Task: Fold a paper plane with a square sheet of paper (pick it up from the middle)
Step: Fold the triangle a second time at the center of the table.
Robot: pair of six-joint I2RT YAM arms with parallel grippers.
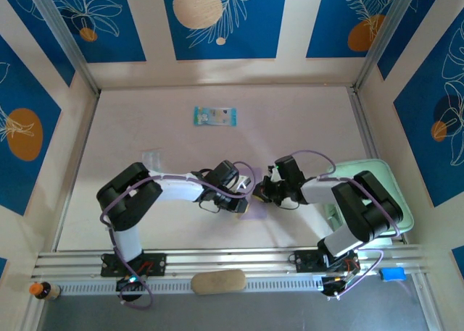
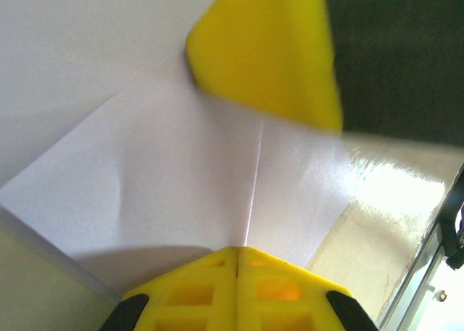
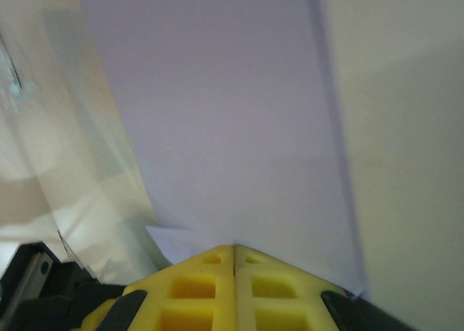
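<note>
My table (image 1: 304, 121) is a pale, glossy slab under even light, with only soft shadows on it. At twelve o'clock the back wall (image 1: 225, 19) carries blue panels with white leaf drawings and a cream disc, set between cream strips. The left wall (image 1: 29, 128) at nine o'clock and the right wall (image 1: 435, 128) at three o'clock repeat that print with orange discs. Aluminium posts (image 1: 65, 38) stand at eleven and one o'clock. At six o'clock runs a slotted aluminium rail (image 1: 239, 258), with a grey strip (image 1: 239, 313) below it.

Left gripper (image 2: 237, 257) is sitting low in the frame, yellow jaws pressed tight together, tips meeting the pale lilac sheet of paper (image 2: 167, 179) right where its centre crease is ending. Across the sheet, the right gripper (image 2: 268, 52) is bearing down near the far edge, and the glossy worktop (image 2: 377, 200) is shining at right.
</note>
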